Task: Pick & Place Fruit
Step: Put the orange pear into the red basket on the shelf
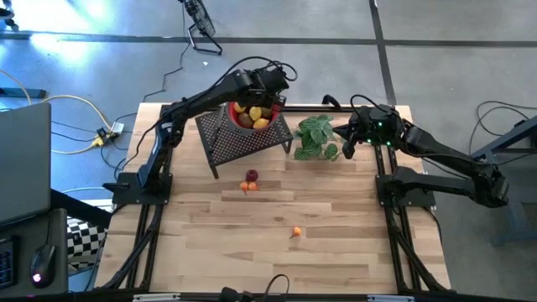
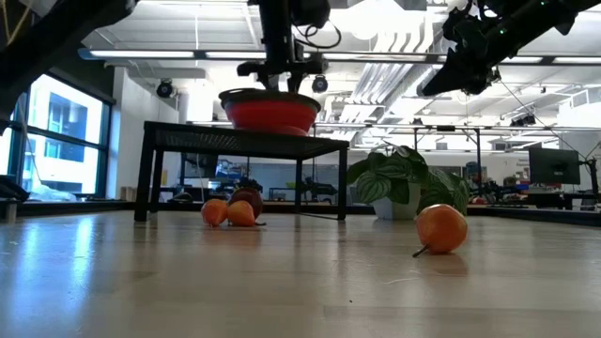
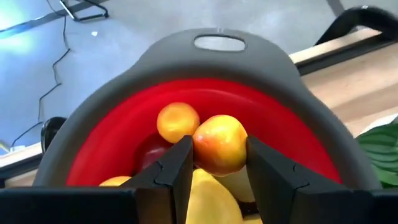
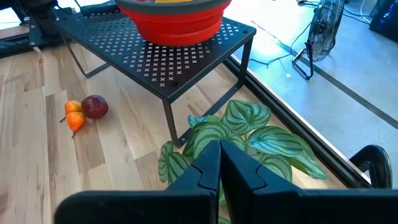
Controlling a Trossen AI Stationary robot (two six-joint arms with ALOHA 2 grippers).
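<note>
A red bowl with a grey rim stands on a black perforated stand at the table's far side. It holds several yellow and red fruit. My left gripper reaches over the bowl from the left, shut on a yellow-orange fruit. A dark red fruit and two small orange ones lie on the table in front of the stand. Another orange one lies nearer the front. My right gripper hangs shut above the plant, holding nothing. My left gripper pinches the yellow-orange fruit by its two opposite sides between its two fingers. The fingers slant down into the bowl from the table's left. The fruit sits just above the other fruit in the bowl; I cannot tell whether it touches them.
A green leafy plant stands right of the stand, under my right gripper. The stand's legs lift the bowl above the table. Bare wood stretches from the stand to the near edge, with only the loose fruit on it.
</note>
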